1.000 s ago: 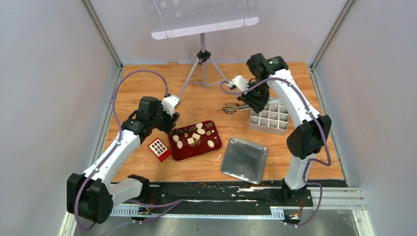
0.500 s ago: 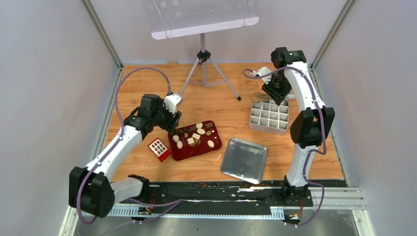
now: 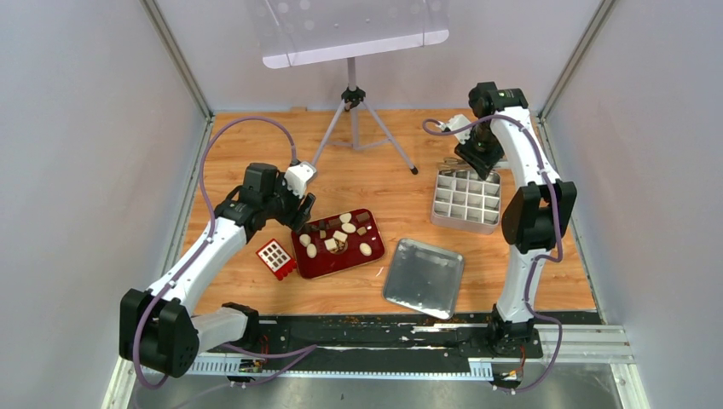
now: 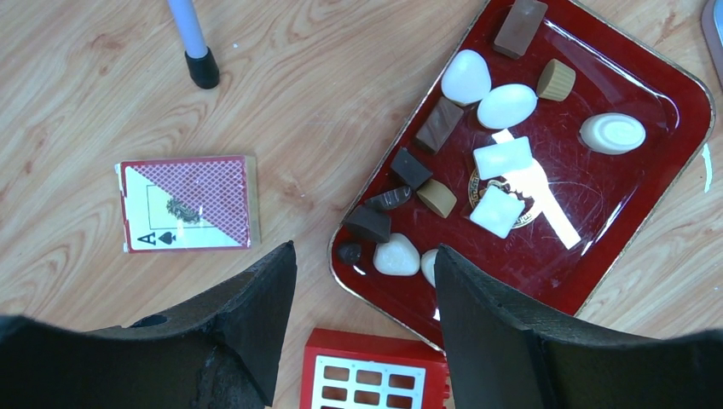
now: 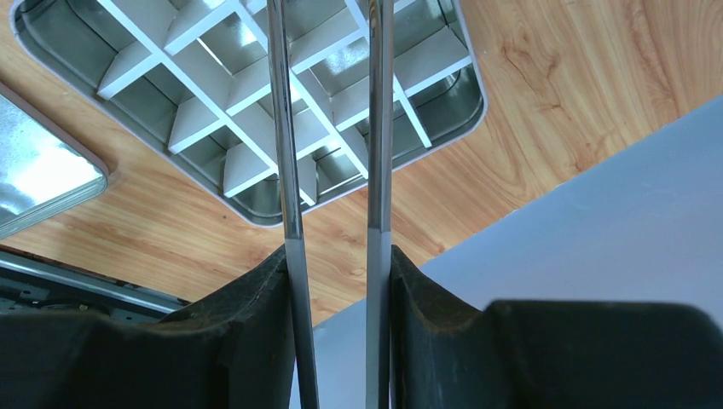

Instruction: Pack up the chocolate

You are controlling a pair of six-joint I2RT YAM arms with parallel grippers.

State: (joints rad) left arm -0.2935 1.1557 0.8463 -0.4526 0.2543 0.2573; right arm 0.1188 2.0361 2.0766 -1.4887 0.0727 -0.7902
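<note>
Looking down from the top view, the chocolate [image 3: 349,227] lies in a red tray [image 3: 345,262] near the middle of the desk [image 3: 256,153], with a red box [image 3: 276,257] just beside the tray's left edge. The left arm bends over that side, its left fingers [image 3: 300,207] above the tray's far-left corner. The right arm reaches far back, its right fingers [image 3: 479,160] at the far rim of a divided tin [image 3: 466,201]; a lid [image 3: 424,277] lies nearer.

The left wrist view adds a playing card [image 4: 187,203], unseen from above, near a tripod foot [image 4: 203,72]. It shows the left fingers spread wide, nothing between them.

The right wrist view shows the right fingers clamped on both arms of the tongs [image 5: 285,153], which hang over the tin's compartments.
</note>
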